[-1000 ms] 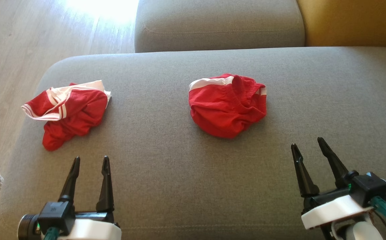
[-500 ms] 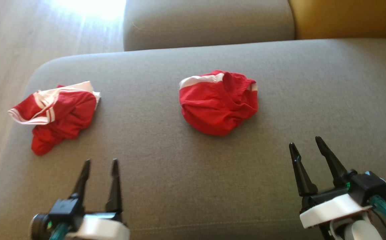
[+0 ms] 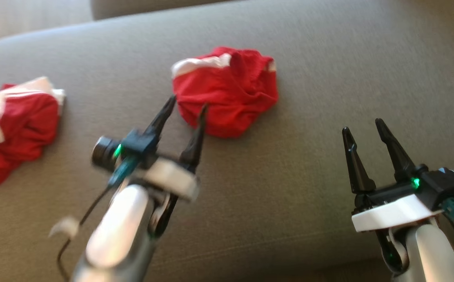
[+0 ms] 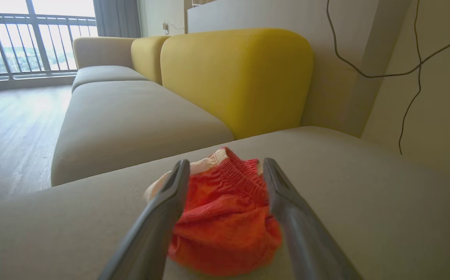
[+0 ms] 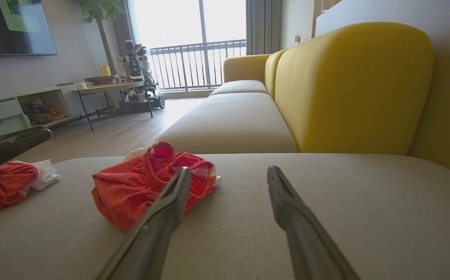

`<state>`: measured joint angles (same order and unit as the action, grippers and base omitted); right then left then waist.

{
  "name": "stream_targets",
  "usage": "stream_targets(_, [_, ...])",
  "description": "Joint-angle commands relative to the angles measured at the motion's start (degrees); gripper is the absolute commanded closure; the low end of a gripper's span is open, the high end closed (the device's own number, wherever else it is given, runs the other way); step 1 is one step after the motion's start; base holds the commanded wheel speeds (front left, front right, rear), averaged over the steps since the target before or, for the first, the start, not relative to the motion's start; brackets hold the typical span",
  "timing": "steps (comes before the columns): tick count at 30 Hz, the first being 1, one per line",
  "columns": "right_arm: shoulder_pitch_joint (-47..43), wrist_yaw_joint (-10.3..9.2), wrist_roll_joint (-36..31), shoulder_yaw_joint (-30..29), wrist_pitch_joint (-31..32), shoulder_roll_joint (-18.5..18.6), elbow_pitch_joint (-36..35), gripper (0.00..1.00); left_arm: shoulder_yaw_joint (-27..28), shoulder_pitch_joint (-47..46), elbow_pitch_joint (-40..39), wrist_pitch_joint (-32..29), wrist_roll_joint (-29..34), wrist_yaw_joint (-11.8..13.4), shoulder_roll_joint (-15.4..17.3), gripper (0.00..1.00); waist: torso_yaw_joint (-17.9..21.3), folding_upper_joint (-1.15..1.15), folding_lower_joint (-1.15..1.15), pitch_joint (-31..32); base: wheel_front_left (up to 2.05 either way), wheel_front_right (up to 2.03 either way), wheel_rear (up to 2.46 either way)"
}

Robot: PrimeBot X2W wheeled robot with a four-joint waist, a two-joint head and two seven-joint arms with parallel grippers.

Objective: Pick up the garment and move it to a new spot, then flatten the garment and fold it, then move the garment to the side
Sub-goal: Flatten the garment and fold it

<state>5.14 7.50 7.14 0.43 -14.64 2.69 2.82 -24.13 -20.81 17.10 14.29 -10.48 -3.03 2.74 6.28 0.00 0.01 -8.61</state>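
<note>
Sofa seat (image 3: 309, 164): grey woven cushion spanning the head view; it looks soft, so it should give under a pressing fingertip. A yellow backrest (image 4: 236, 77) rises behind it in the upper middle of the left wrist view.
Red garment (image 3: 227, 90): crumpled into a rounded heap at upper centre of the head view, with white trim and a ribbed waistband along its top edge. It lies on the seat, not lifted.
Second garment (image 3: 11, 121): another red-and-white heap at the far left edge, well apart from the first.
Left gripper (image 3: 187, 103): jaws spread wide, nothing held. Its fingertips are at the heap's lower-left edge in the head view, and in its own wrist view the heap sits framed between the two fingers. That arm is blurred, and I cannot tell whether the tips touch cloth.
Right gripper (image 3: 362, 127): jaws wide apart and empty, at lower right, well clear of the heap.
Step in hand: judged to be the first pick, with the left gripper reaching for the centre heap.
How to do it well: go in low with the fingers straddling a raised fold or the waistband, press lightly into the cushion, and close only once cloth fills the gap.
Risk: a shallow pinch may catch one thin layer and slip out on the lift; a deep one may drag the cushion cover.
</note>
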Motion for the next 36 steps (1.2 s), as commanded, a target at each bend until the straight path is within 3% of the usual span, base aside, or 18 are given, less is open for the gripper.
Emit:
stream_targets(1, [2.0, -0.01, 0.5, 1.3, -0.4, 0.2, -2.1, 0.00, 0.8, -4.4, -0.9, -0.6, -0.5, 0.1, 0.1, 0.00, 2.8, 0.00, -0.01, -3.1, 0.00, 0.00, 0.00])
stream_targets(9, [4.7, -0.01, 1.4, 1.4, -0.4, 0.2, -3.1, 0.00, -10.1, -19.9, 6.2, -7.9, -9.8, 2.1, 0.1, 0.00, 6.4, 0.00, -0.01, -9.2, 0.00, 0.00, 0.00])
stream_targets(17, [7.0, -0.01, 3.4, 1.3, -0.4, 0.2, -4.0, 0.00, -18.2, -29.6, 15.5, -12.1, -16.9, 4.2, 0.1, 0.00, 9.0, 0.00, -0.01, -14.1, 0.00, 0.00, 0.00])
stream_targets(24, [7.9, -0.01, 4.1, 0.5, -0.4, 0.2, -4.1, 0.00, -25.3, -34.7, 27.9, -16.4, -12.1, 6.1, 0.3, 0.00, 9.2, 0.00, -0.01, -15.7, 0.00, 0.00, 0.00])
stream_targets(29, [8.4, -0.01, 4.8, 0.5, -0.4, 0.2, -4.4, 0.00, -27.3, -36.5, 33.1, -14.8, -10.0, 6.2, 0.4, 0.00, 8.7, 0.00, -0.01, -16.0, 0.00, 0.00, 0.00])
stream_targets(30, [8.4, -0.01, 4.8, 0.5, -0.4, 0.2, -4.4, 0.00, -27.3, -36.8, 33.5, -13.8, -10.2, 6.0, 0.4, 1.00, 8.6, 0.00, -0.01, -16.0, 0.00, 0.00, 0.00])
stream_targets(36, [8.5, -0.01, 4.5, 0.6, -0.4, 0.2, -3.9, 0.00, -26.5, -38.2, 32.0, -5.1, -12.4, 3.9, 0.2, 1.00, 7.4, 0.00, -0.01, -14.3, 0.00, 0.00, 0.00])
